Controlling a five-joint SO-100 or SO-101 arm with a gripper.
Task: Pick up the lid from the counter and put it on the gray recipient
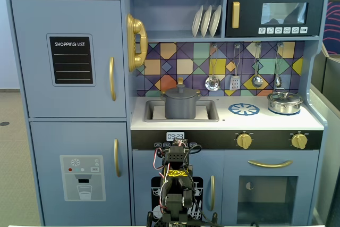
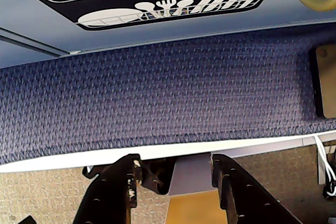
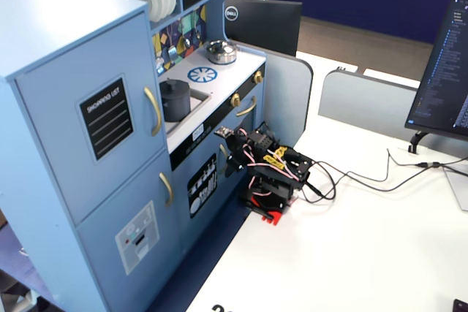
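Black two-finger gripper (image 2: 178,182) hangs with fingers apart and empty over purple carpet. Up in the toy kitchen's sink (image 1: 210,111), the matte dark-gray cylindrical pot (image 1: 181,106) apparently wears its flat dark-gray knobbed lid (image 1: 180,90).

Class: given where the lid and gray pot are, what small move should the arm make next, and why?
Probably none: the lid already sits on the gray pot in the sink, and the gripper is empty and open, folded low before the cabinet, so I'd leave it parked.
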